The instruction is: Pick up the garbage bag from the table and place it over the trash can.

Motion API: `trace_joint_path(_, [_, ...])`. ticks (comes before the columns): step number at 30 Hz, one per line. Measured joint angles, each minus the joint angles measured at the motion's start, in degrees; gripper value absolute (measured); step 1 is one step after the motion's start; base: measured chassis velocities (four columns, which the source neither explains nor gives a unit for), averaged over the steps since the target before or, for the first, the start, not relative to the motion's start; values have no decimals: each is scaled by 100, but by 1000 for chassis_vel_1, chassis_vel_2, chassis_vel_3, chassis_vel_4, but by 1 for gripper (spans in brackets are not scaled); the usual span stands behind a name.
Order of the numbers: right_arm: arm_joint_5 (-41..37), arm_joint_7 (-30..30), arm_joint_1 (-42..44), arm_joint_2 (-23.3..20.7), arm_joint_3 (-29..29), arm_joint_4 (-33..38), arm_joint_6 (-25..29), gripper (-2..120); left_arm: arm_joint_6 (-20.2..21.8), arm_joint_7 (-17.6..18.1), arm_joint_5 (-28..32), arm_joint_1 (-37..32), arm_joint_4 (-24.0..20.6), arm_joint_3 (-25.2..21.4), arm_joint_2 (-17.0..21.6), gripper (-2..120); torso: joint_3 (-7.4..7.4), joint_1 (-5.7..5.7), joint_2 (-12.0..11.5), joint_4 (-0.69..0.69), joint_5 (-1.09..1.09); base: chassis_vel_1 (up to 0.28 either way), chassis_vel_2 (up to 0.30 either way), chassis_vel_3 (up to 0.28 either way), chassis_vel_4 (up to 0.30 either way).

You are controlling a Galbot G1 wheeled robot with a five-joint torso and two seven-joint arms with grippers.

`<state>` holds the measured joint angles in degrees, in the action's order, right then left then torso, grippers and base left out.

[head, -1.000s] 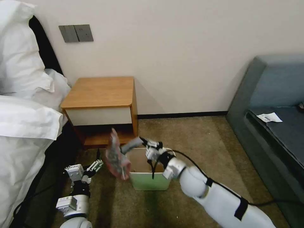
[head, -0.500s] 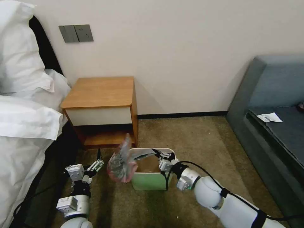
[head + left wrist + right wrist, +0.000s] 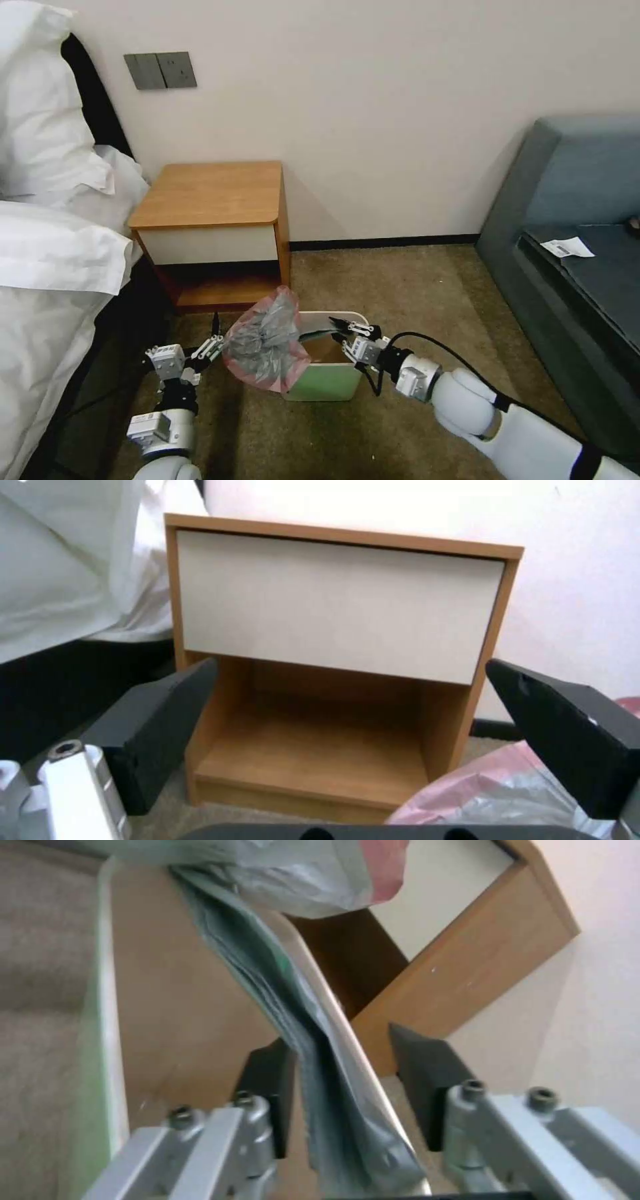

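Silvery-grey film with a pink rim — the garbage bag — hung bunched over the left end of the trash can, its bulk spilling outside the bin toward the left arm while a flattened strip of it ran along the far rim toward the right arm. The trash can stood on the carpet in front of the table, which carried nothing on its wooden top.

The right tool sat at the far rim of the trash can with its jaws spread apart; in the right wrist view the strip of bag and the cream rim passed between the two dark fingers without being pinched.

The left tool waited low over the carpet just beside the hanging bag, its fingers wide apart and holding nothing. From the left wrist view its dark fingers framed the table's cream drawer front and low shelf, with a fold of the bag near one finger.

White bed linen lay to the left.
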<state>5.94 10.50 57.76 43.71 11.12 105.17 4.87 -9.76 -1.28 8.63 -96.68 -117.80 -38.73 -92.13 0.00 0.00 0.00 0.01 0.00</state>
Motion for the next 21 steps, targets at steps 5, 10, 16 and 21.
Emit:
trace_joint_path(5, [-381,572,20,-321,-349,51,217,65,19,1,-8,19,0,32,0,100,0,0,0,-1,0,0,0,0,0])
trace_joint_path(10, [-582,1150,36,-461,-657,1,527,80,28,4,-35,32,20,109,0,100,0,0,-1,-1,0,0,0,0,0])
trace_joint_path(16, [-1005,2103,263,-704,-1433,32,874,99,31,6,-65,36,65,160,0,100,0,1,-1,-1,0,0,0,0,0])
trace_joint_path(21, [-1367,2274,804,-728,-2283,87,1143,100,36,9,-58,29,41,202,0,100,0,0,-1,-1,-2,0,0,0,0])
